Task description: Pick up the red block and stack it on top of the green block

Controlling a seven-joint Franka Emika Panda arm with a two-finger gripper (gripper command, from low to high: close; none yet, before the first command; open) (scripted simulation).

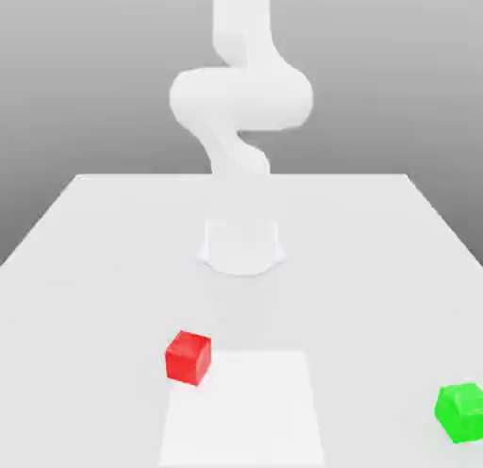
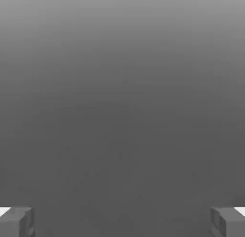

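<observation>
The red block (image 1: pixel 188 357), a small glossy cube, rests on the white table (image 1: pixel 85 268) toward the front, slightly to the exterior view's left of centre. The green block (image 1: pixel 461 412), a cube of about the same size, sits apart from it near the front at the exterior view's right. In the hand view my gripper (image 2: pixel 122 222) is open: its two grey fingertips (image 2: pixel 16 221) stand far apart, with nothing but a plain grey backdrop between them. Neither block appears in the hand view.
The white arm (image 1: pixel 241 103) rises from its round base (image 1: pixel 242 245) at the middle of the table, behind both blocks. A paler rectangular patch (image 1: pixel 241 409) marks the tabletop just to the right of the red block.
</observation>
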